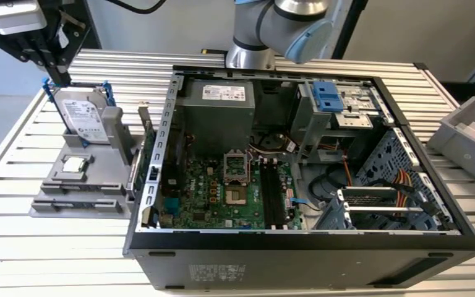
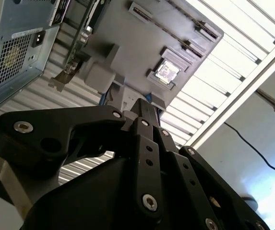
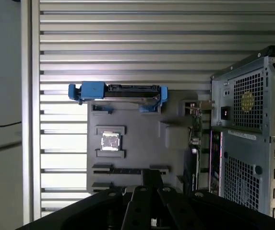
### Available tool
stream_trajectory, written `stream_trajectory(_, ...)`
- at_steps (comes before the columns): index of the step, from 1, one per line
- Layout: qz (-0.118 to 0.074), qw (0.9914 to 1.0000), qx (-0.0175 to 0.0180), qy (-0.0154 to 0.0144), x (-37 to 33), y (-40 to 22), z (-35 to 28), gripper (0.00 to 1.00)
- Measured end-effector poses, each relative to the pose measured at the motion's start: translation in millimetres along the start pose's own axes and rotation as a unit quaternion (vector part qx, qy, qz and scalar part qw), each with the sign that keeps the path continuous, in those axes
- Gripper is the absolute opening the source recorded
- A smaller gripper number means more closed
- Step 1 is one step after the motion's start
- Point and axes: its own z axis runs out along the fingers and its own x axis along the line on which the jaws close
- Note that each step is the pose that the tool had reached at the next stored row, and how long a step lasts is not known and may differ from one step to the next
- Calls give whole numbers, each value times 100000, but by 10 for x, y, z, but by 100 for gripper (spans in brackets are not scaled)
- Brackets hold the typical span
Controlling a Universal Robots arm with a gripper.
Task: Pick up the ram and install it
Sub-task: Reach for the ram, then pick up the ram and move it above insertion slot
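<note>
1. The table [image 1: 23,247] has a silvery metal top made of long ribbed slats; you can see it in the first wrist view [image 3: 127,38] too.
2. An open black PC case [image 1: 303,263] lies on its side on the slats, open side up.
3. A flat grey parts holder [image 1: 56,204] sits just beside the case, on the exterior view's left.
4. A grey bin [image 1: 469,139] is at the exterior view's right edge. Can't tell if it's on this table.
</note>
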Motion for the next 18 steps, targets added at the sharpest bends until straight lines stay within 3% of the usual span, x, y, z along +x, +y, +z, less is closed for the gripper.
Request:
stream_trajectory(4, 1, 100000, 2, 8, 3, -95, -1, 0)
stream_trajectory(11, 16, 99999, 12, 335, 45, -198, 7, 0)
stream_trajectory(18, 20, 99999, 8, 366, 63, -351, 15, 0)
